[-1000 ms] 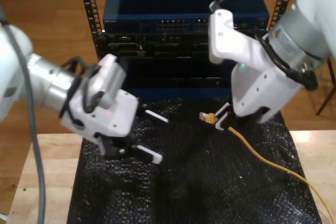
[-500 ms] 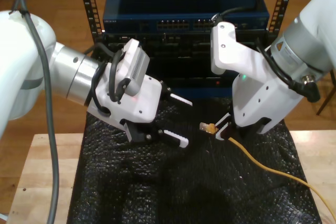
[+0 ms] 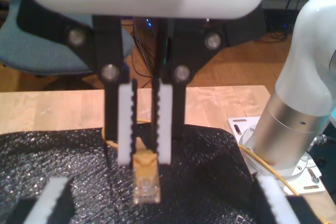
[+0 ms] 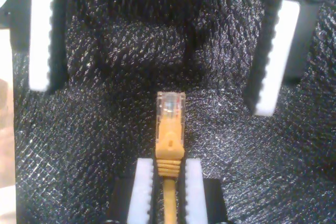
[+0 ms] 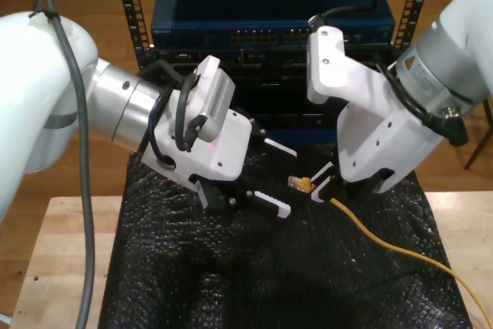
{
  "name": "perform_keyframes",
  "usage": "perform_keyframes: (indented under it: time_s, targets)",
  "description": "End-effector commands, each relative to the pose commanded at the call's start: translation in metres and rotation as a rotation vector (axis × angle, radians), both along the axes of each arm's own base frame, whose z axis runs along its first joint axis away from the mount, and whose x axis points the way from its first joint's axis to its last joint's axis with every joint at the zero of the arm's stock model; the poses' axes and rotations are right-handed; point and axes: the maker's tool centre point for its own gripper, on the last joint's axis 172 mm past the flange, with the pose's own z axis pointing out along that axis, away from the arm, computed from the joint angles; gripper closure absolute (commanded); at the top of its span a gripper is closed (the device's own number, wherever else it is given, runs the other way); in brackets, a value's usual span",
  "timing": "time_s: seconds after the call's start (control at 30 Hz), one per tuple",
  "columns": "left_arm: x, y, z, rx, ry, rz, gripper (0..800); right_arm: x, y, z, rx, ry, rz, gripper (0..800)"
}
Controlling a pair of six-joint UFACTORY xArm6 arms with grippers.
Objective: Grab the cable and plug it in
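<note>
The yellow-orange cable [image 5: 385, 246] runs from the exterior view's lower right up to its clear plug [image 5: 299, 183]. My second gripper [image 5: 322, 186] is shut on the cable just behind the plug, above the black mat. In the second wrist view, the plug [image 4: 170, 109] sticks out past my second gripper [image 4: 168, 184]. My first gripper [image 5: 279, 177] is open, at the exterior view's centre left. Its fingertips [image 4: 273, 56] stand on either side of the plug without touching it. The first wrist view faces the plug [image 3: 146, 182] head-on, held between my second gripper's pads [image 3: 124, 124].
A black bubble-wrap mat [image 5: 231, 283] covers the wooden table [image 5: 62, 267]. Behind it stands a rack with a blue network switch [image 5: 262, 28] and rows of ports. A white arm base [image 3: 294, 124] sits on the table, and a blue chair [image 3: 47, 51] stands beyond.
My first gripper has moved up and towards the exterior view's right, closing in on the plug, still open. My second gripper has kept hold of the cable and barely shifted.
</note>
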Motion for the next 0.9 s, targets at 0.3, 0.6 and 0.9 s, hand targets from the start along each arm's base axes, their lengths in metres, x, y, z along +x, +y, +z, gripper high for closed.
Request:
perform_keyframes:
  time_s: [0.3,0.6,0.9]
  targets:
    - [-0.0004,0.0000,-0.0021,0.000,0.006,0.000,154,0.0015,0.0003,0.0012,0.001,-0.004,-0.001,797]
    - [-0.0002,0.0003,-0.0023,-0.001,0.008,0.002,285,0.0010,0.0008,0.0008,0.004,-0.002,-0.002,797]
    - [0.0056,0.0026,-0.0052,0.005,-0.005,0.022,362,0.0000,0.0047,0.0018,0.023,0.008,-0.006,797]
